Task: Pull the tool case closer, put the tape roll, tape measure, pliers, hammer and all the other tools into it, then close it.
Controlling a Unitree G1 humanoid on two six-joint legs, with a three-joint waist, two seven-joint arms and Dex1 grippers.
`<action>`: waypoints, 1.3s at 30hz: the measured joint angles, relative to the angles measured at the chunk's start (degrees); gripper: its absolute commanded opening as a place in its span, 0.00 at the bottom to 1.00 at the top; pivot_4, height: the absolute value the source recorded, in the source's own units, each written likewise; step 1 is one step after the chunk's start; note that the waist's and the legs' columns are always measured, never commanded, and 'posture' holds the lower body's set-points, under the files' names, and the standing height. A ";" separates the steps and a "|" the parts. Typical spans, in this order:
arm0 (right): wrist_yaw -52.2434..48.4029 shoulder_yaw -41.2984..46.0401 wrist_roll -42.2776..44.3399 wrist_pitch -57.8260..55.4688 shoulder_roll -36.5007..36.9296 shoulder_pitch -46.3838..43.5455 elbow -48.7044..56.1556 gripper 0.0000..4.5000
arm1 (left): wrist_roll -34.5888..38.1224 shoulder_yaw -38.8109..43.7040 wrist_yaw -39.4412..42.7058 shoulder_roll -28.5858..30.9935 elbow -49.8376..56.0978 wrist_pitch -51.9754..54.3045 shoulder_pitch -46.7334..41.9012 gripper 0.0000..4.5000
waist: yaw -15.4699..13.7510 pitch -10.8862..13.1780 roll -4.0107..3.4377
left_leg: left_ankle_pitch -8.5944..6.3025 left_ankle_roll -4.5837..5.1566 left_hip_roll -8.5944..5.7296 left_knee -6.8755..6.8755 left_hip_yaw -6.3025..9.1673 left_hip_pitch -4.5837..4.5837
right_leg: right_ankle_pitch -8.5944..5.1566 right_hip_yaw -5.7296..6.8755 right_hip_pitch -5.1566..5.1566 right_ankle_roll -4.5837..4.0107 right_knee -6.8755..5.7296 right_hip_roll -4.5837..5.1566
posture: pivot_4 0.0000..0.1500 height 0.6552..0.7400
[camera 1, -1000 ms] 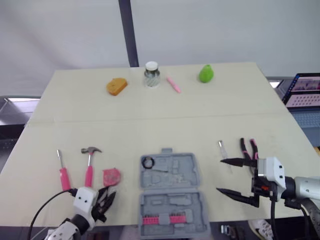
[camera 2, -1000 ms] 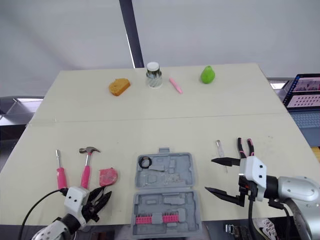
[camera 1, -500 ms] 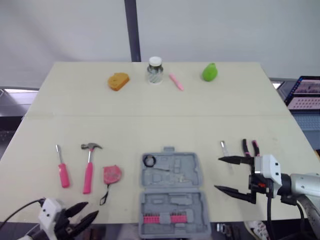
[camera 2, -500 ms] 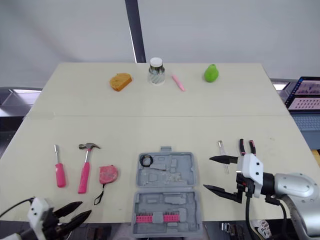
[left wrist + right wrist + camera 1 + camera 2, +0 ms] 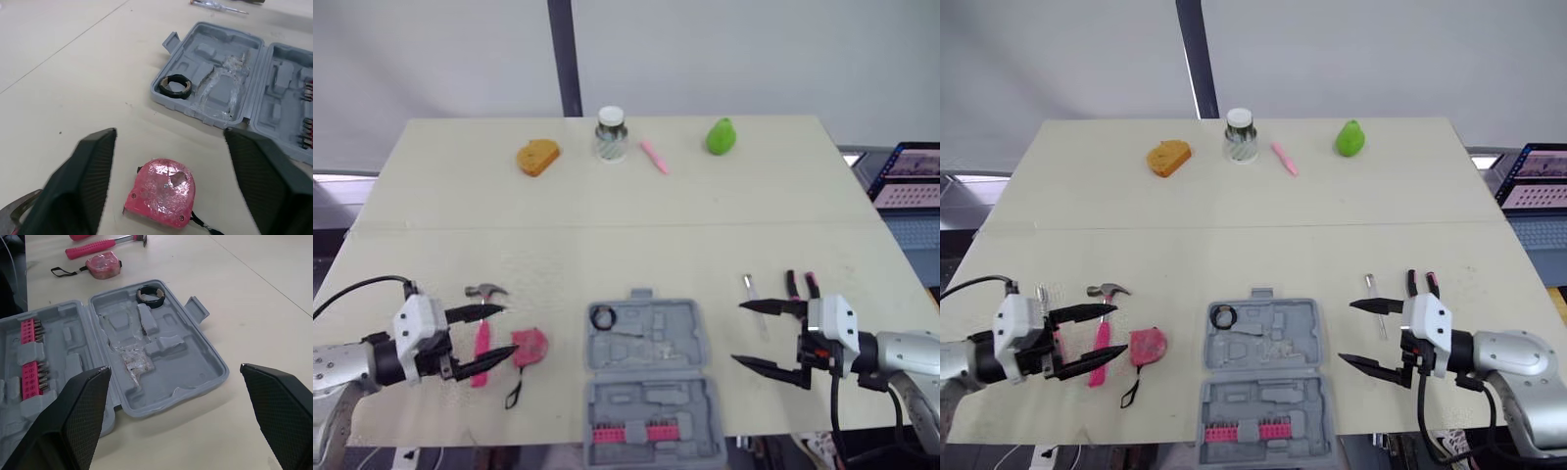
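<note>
The tool case (image 5: 666,338) lies open at the desk's (image 5: 626,215) near edge, holding the tape roll (image 5: 604,317) and a row of bits. The tape measure (image 5: 530,347), hammer (image 5: 482,341) and pliers (image 5: 800,286) lie outside it. My left gripper (image 5: 509,330) gapes beside the tape measure, and my right gripper (image 5: 738,333) is spread wide beside the case.

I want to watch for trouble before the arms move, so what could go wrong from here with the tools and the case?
The left gripper, open, hovers over the hammer with the tape measure close beside, so closing may catch or shove both. The tape measure's loose strap could snag on the way in. The tool case seems to reach past the front edge of the table; pulling it closer might tip it off.
</note>
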State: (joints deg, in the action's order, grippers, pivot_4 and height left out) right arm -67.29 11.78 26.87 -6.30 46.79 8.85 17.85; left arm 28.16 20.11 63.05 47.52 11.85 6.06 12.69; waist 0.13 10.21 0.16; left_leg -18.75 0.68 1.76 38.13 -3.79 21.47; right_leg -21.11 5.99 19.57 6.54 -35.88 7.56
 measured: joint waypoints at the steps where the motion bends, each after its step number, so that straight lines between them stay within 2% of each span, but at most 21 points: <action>1: 0.05 -0.01 -0.02 0.00 0.00 0.06 0.01 1.00 | -0.53 -0.61 0.32 -0.01 -0.78 -0.73 -0.97 0.99 | -0.12 0.01 0.02 | 0.00 0.00 -0.02 0.04 0.02 0.00 | 0.00 0.04 -0.01 0.00 -0.04 0.00 | 1.00 0.47; 10: 0.27 1.57 0.03 0.00 0.11 1.76 0.25 1.00 | -6.84 -7.40 8.56 1.20 -12.62 -11.77 -7.93 0.99 | -0.26 0.07 0.08 | 0.20 -0.10 0.00 0.09 0.05 -0.12 | 0.06 0.08 -0.04 0.05 -0.05 0.22 | 1.00 0.47; 18: 0.30 2.61 0.30 -0.28 0.38 3.07 1.47 1.00 | -12.85 -12.68 10.67 1.22 -22.90 -20.55 -16.80 0.99 | -0.21 0.07 0.08 | 0.19 -0.08 -0.04 0.06 0.00 -0.05 | 0.07 0.14 0.02 0.07 -0.12 0.09 | 1.00 0.47; 29: 0.62 4.58 0.40 -1.16 0.44 4.82 3.10 1.00 | -13.83 -17.88 15.65 2.93 -26.32 -20.43 -21.80 0.99 | -0.15 0.09 0.12 | 0.23 -0.02 -0.04 0.08 -0.03 -0.04 | 0.08 0.16 0.02 0.10 -0.13 0.05 | 1.00 0.47; 39: 1.18 5.03 0.39 -1.34 0.44 5.77 4.27 1.00 | -16.49 -20.66 15.05 2.47 -30.97 -20.56 -25.67 0.99 | -0.19 0.10 0.14 | 0.26 -0.02 -0.05 0.08 -0.01 -0.06 | 0.08 0.16 0.04 0.10 -0.16 0.07 | 1.00 0.47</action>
State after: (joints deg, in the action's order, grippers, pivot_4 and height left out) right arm -66.10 16.82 27.26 -7.63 47.23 14.63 22.12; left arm 11.67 -0.55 78.11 49.99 -19.12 -14.51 -12.98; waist -0.06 10.31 0.29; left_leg -18.49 0.66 1.71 38.21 -3.80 21.41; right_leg -21.03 6.15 19.61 6.64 -36.03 7.63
